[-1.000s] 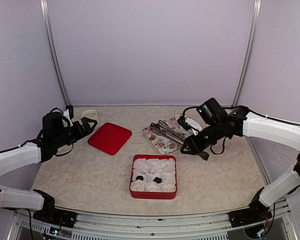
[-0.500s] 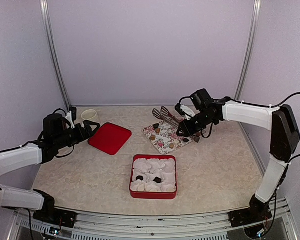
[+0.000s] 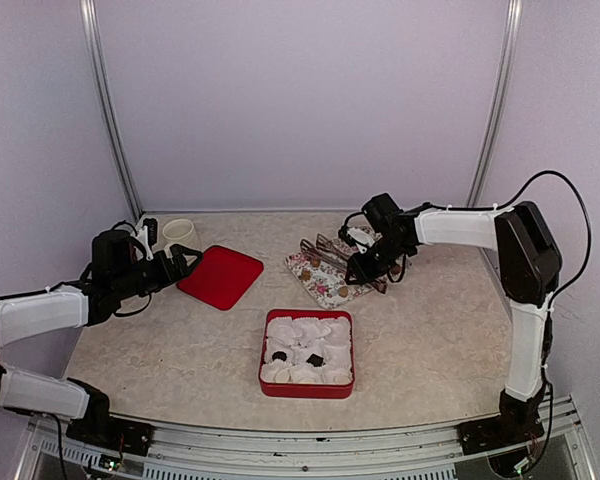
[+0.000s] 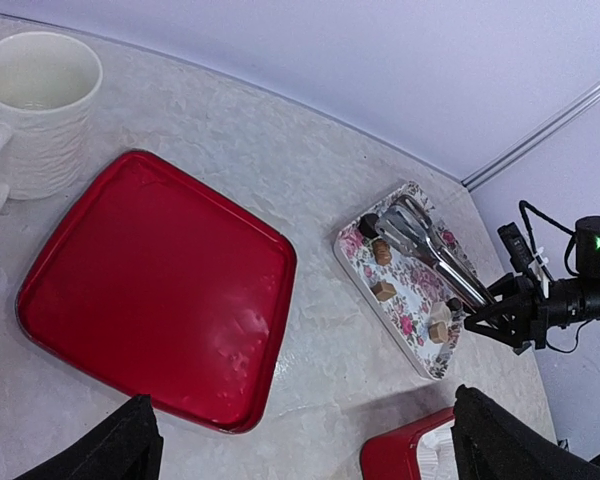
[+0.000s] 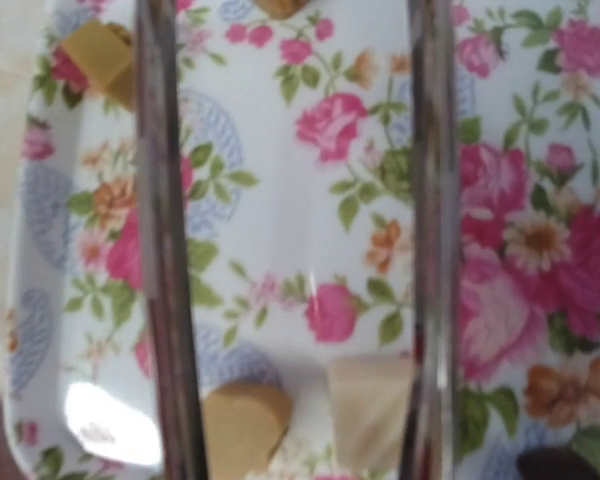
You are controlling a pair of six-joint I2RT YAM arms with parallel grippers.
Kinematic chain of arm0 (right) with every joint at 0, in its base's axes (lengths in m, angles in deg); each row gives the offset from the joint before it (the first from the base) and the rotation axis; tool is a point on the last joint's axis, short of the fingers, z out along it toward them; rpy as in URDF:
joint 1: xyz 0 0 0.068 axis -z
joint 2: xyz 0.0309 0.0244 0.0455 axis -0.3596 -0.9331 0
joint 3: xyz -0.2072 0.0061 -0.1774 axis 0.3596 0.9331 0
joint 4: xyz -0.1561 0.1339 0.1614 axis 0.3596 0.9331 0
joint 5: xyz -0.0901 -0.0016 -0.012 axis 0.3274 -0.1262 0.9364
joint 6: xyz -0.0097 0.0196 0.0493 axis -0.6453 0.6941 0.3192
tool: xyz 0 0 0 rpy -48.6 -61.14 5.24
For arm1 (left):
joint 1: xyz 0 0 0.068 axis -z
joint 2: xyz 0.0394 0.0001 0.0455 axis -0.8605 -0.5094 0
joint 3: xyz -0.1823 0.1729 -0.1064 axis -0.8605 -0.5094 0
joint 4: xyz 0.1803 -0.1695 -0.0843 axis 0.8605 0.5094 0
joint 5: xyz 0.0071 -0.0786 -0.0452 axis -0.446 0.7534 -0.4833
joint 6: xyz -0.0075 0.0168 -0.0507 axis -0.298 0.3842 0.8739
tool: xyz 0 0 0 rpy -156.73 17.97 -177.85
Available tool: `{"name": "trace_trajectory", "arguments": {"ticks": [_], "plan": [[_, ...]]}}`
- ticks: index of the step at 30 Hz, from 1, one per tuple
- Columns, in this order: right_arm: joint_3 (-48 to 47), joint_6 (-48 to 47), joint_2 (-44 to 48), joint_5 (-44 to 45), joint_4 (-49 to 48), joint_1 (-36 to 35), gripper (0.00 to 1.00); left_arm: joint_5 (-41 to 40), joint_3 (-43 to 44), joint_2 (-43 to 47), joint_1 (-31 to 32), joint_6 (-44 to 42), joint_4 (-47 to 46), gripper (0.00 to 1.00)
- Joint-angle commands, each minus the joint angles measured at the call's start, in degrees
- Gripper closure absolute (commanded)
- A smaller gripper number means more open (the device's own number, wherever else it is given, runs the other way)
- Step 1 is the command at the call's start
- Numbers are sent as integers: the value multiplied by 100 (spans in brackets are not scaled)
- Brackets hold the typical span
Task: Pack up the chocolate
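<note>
1. Floral tray (image 3: pixel 323 287) first. The chocolate (image 5: pixel 242 425) sits here, and in the right wrist view we count four tan pieces and one dark piece at the edge.
2. Red box (image 3: pixel 307 393), lined with white paper cups (image 3: pixel 298 328) — we make out at least two dark pieces inside.
3. One red lid (image 4: pixel 150 290) lies flat, with one white mug (image 4: pixel 40 150) just beside it.
4. Right gripper (image 3: pixel 365 265) is clamped on the tongs (image 4: pixel 430 255), and two tan pieces lie between the tong arms.
5. Left gripper (image 4: pixel 302 420) — jaws spread wide, hovering by the lid.
</note>
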Motion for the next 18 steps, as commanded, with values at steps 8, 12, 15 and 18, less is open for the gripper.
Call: {"name": "trace_trajectory", "arguments": {"ticks": [8, 12, 15, 18], "plan": [[-565, -116, -410, 126, 276, 57, 60, -4, -18, -119, -37, -140, -169, 1], [-652, -135, -508, 187, 359, 79, 60, 0, -5, -159, -43, -148, -161, 1], [-674, -152, -561, 128, 367, 115, 60, -5, -14, -157, -51, -149, -163, 1], [-695, -174, -629, 74, 402, 153, 61, -1, -7, -143, -58, -170, -154, 1]]}}
